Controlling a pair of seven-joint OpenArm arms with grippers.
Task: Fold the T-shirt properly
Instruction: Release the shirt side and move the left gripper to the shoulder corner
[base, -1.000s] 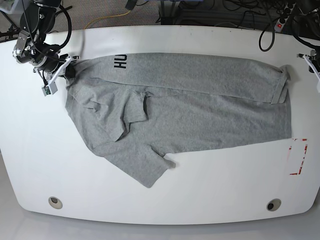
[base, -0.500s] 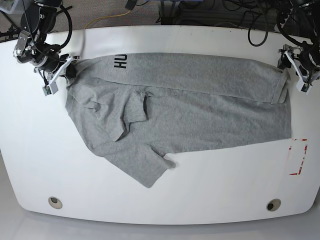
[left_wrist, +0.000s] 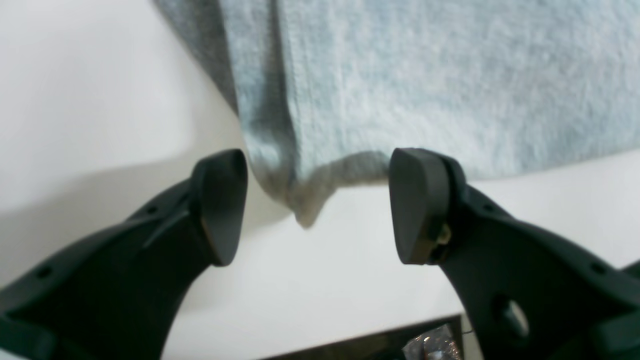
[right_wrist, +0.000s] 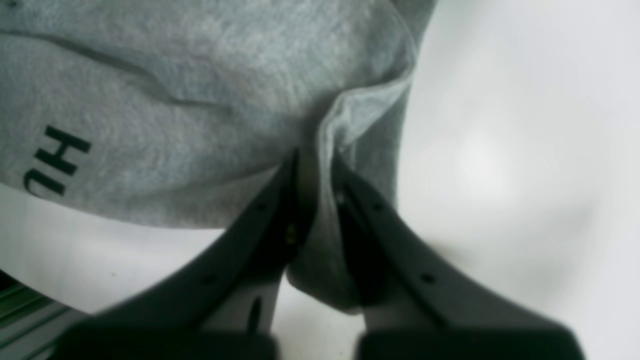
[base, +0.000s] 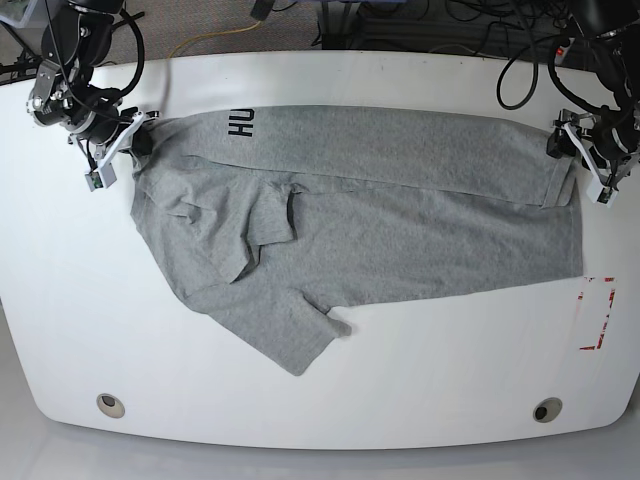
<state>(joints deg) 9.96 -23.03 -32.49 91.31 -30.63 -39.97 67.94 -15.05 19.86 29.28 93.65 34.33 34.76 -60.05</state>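
Observation:
The grey T-shirt (base: 400, 215) lies spread across the white table (base: 430, 390), with its upper edge folded over and the black letters "HU" (base: 240, 123) showing. My right gripper (base: 135, 135) is at the shirt's far-left corner. In the right wrist view it (right_wrist: 314, 165) is shut on a raised fold of the fabric (right_wrist: 175, 75). My left gripper (base: 572, 152) is at the shirt's far-right corner. In the left wrist view it (left_wrist: 320, 205) is open, and the shirt's corner (left_wrist: 305, 200) lies between its fingers.
A red-marked rectangle (base: 597, 312) is on the table at the right, below the shirt. Two round holes (base: 111, 405) (base: 547, 409) sit near the front edge. Cables (base: 440, 20) lie beyond the table's back edge.
My left gripper has come in from the table's right edge to the shirt's far-right corner. My right gripper has stayed put, holding the fabric.

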